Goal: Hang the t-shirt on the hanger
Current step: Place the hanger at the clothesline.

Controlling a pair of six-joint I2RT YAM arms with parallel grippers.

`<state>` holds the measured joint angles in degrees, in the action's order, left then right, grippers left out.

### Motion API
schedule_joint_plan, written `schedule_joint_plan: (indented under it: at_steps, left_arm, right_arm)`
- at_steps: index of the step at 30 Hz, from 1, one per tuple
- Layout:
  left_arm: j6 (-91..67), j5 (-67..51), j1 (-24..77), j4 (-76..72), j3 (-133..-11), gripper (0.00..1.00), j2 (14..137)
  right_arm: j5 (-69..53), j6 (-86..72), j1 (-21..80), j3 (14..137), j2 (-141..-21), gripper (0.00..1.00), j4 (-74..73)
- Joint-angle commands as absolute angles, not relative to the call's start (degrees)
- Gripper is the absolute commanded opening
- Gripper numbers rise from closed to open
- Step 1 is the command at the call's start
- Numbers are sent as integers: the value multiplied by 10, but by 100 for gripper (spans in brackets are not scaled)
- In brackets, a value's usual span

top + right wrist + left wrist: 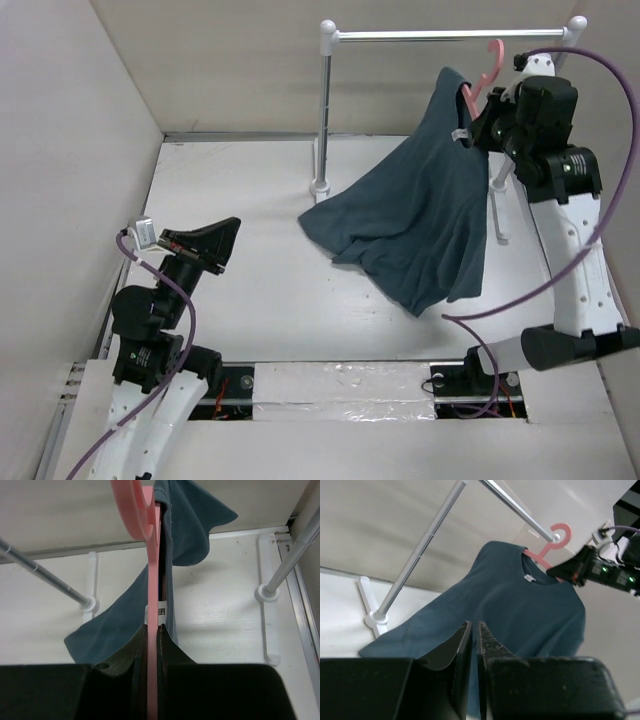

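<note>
The dark teal t-shirt [420, 210] hangs from the pink hanger [490, 62] at the upper right, and its lower part is spread on the table. The hanger's neck comes out of the collar [536, 572]. My right gripper [478, 118] is shut on the hanger [152, 570] just below the hook, with the shirt [186, 525] beside its fingers. The hook [560, 531] is close under the rack's bar; I cannot tell whether they touch. High over the table at the left, apart from the shirt, my left gripper [222, 240] is shut and holds nothing; its closed fingertips [468, 630] point at the shirt [520, 615].
A rack with silver posts [325, 110] and a silver bar [450, 35] stands at the back of the table, its feet [320, 185] beside the shirt's edge. Walls enclose the left, back and right sides. My right arm [575, 250] rises along the right wall.
</note>
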<state>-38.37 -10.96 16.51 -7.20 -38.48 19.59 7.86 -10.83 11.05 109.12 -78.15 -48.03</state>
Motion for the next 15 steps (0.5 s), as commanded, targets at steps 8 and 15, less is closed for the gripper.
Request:
schedule_joint_plan:
  at_steps: [8,15]
  left_arm:
    - [-325,-150,193,-26,-368,11,164]
    - [-320,-155,213,-19,-367,12,159]
  right_arm:
    - [49,-126,-9,1261,-905,0,-445]
    - [45,-122,-43,1314,-953,0,-436]
